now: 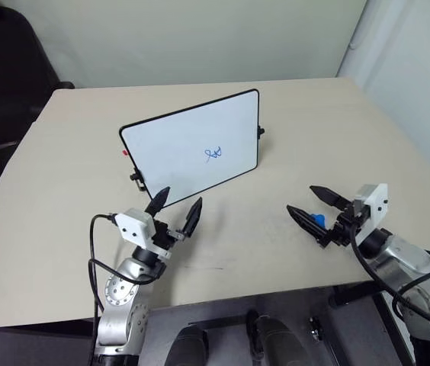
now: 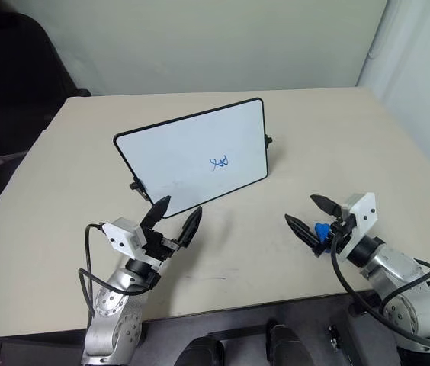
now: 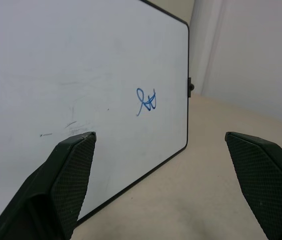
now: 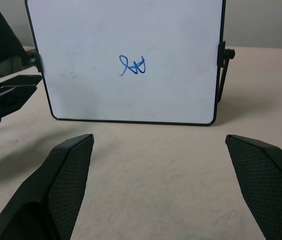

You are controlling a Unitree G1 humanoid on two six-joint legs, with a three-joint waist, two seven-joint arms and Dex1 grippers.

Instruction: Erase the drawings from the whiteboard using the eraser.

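Toward the far edge of the tabletop [image 1: 62, 152] the whiteboard [image 1: 184, 145] stands propped and tilted back, its white face turned to the near edge. On that face, nearer the board's right side, sits the drawings [image 1: 214, 154], one small blue looping scribble. By the near edge, left of the middle, the left pincer [image 1: 175, 207] hovers just in front of the board's lower left corner, its fingers spread wide and holding nothing. Closer to the near right corner, the right pincer [image 1: 309, 200] is spread just as wide, and the eraser [image 1: 318, 221], a small blue block, shows between its fingers, ungripped
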